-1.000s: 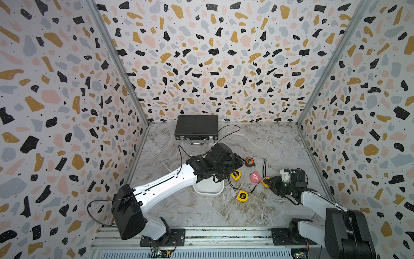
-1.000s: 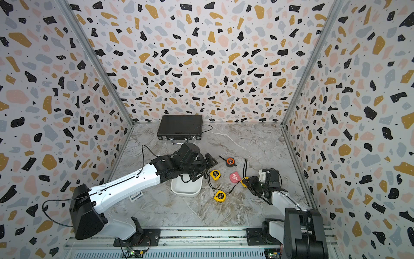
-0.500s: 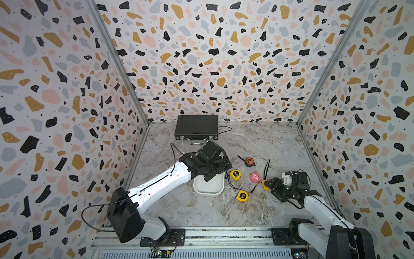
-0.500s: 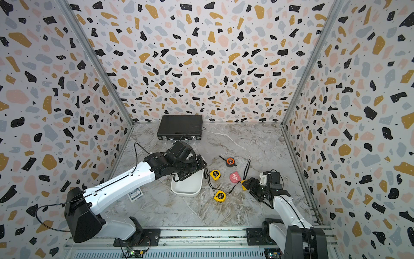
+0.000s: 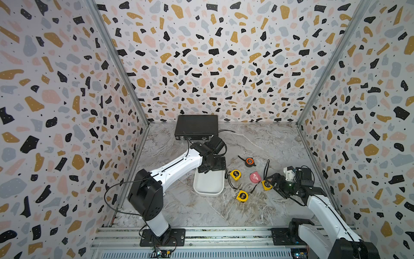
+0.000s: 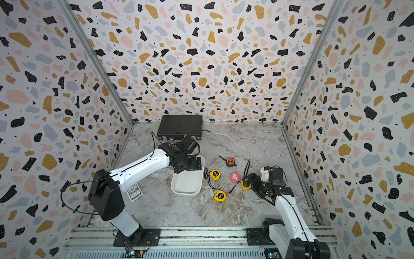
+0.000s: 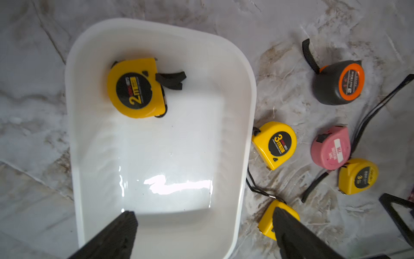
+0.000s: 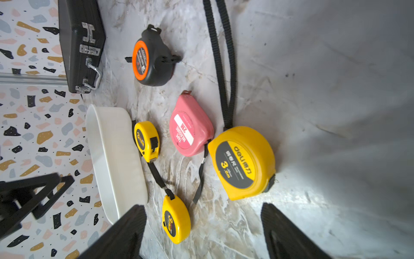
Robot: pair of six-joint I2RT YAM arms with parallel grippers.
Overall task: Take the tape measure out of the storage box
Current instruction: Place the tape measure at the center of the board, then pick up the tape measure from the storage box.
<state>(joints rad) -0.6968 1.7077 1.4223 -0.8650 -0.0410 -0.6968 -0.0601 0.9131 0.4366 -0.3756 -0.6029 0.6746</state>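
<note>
Left wrist view looks down into the storage box (image 7: 244, 94); one yellow tape measure (image 7: 135, 87) lies flat in it, toward its far end, strap folded beside it; nothing else is inside. The left hand (image 7: 201, 233) hangs over the box with fingers spread and nothing between them, so it is the nearer arm; the tape lies ahead of the fingertips. Right of the box, five other tapes (image 5: 235, 174) sit on the counter (image 5: 257, 139). Farthest right, the right hand (image 8: 201, 228) is released too; a yellow 3 m tape (image 8: 243, 162) rests just ahead of it, untouched.
</note>
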